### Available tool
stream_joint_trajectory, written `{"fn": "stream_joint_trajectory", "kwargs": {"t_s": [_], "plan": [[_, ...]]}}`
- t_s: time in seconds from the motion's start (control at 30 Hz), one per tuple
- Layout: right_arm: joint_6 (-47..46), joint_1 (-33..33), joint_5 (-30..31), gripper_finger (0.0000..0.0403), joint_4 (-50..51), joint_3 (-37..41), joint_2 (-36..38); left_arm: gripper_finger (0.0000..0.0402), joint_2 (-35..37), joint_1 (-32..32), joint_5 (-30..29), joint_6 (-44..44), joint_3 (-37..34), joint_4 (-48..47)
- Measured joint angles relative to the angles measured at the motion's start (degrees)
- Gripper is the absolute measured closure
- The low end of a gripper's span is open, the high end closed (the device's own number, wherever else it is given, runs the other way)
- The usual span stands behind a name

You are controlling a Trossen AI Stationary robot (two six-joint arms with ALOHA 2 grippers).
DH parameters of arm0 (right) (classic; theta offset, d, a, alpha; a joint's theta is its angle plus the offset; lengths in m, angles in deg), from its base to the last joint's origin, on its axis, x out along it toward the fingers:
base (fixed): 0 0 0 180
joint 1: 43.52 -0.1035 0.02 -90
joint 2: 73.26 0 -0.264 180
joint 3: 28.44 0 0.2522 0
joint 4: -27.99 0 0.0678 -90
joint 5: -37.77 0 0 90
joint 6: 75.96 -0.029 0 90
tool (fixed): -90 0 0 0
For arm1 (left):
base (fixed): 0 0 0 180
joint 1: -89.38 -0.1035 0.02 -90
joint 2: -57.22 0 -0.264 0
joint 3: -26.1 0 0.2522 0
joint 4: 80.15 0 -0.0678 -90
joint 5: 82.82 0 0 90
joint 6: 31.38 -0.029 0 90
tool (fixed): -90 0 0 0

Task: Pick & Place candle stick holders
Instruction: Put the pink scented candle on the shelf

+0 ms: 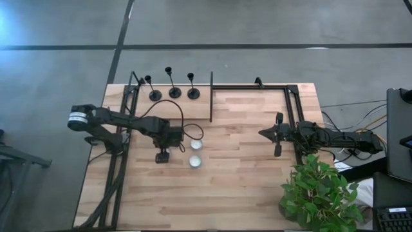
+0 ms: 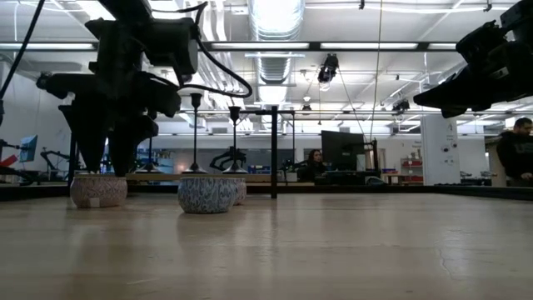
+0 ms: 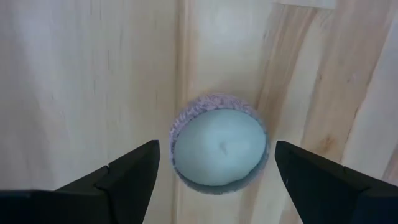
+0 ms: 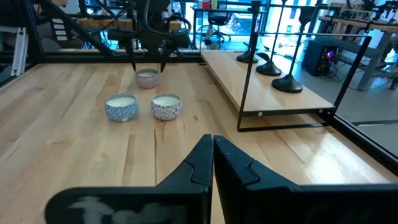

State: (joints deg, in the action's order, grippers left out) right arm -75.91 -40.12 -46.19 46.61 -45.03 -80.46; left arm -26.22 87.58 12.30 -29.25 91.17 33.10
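Two arms share the wooden table (image 1: 244, 187), and only the left one is at work. Its gripper (image 1: 161, 156) hangs point-down with fingers spread wide and nothing between them; in the left wrist view a round tealight (image 3: 219, 147) lies on the boards right between the two tips. The right gripper (image 1: 279, 134) waits well apart on the other half of the table, its fingers pressed together on nothing.

The three candle stick holders (image 1: 174, 92) stand upright in a row at the far edge, left of the black divider post (image 1: 211, 96), untouched. Two more tealights (image 1: 196, 153) sit near the middle of the table, just beside the left gripper.

As I judge it, the step in hand is a grasp, and the fingers are lined up on a tealight rather than on a holder. To do it well, keep the tips straddling the disc evenly, come straight down until they flank its wall, then close gently so it does not skid. If a holder is the aim, the arm needs to travel to the far edge and close on a thin stem, low down near the base, since those will tip easily.
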Motion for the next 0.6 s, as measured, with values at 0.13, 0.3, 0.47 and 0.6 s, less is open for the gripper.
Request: {"fn": "stream_joint_trajectory", "kwargs": {"t_s": [0.13,0.3,0.47,0.6], "plan": [[0.00,0.02,0.01,0.0394,0.00,0.00,0.00,0.0078,0.00,0.13,-0.49,0.01,0.00,-0.22],[0.00,0.01,-0.01,0.0394,-0.01,0.00,0.00,0.0078,0.00,0.79,-0.79,-0.79,-0.02,-1.01],[0.00,0.02,-0.01,0.0394,0.00,0.00,0.00,0.0078,-0.15,0.85,-2.74,-1.02,-0.02,-1.10],[0.00,0.01,-0.01,0.0394,0.00,0.00,0.00,0.0062,-0.15,0.85,-2.76,-0.57,-0.02,-1.92]]}}
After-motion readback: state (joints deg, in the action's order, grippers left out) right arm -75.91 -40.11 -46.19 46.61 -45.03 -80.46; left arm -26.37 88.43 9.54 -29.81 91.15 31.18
